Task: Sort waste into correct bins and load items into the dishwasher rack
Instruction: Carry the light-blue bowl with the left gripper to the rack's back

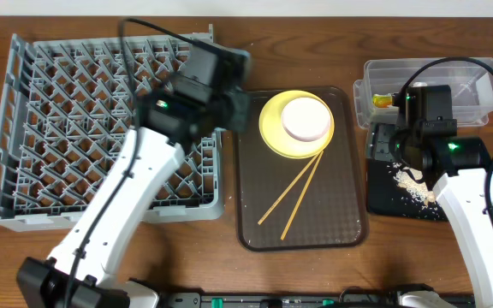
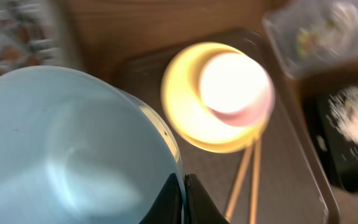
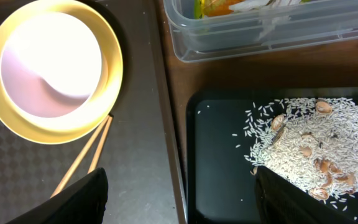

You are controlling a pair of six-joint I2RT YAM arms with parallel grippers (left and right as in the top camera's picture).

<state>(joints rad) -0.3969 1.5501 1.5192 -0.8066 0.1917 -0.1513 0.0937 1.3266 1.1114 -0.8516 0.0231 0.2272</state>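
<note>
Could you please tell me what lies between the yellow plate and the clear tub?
Only the bare bottom and rim of the brown serving tray and a strip of wooden table top, clearest in the right wrist view.

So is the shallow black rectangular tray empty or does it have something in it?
Not empty. The shallow black rectangular tray holds a scattered pile of loose white rice grains with a few tan bits mixed in.

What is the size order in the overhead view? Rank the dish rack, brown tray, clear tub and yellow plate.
Largest: dish rack, by far.
Second: brown tray.
Third: clear tub, though part of it is hidden.
Smallest: yellow plate, with a white bowl covering its middle.
</note>
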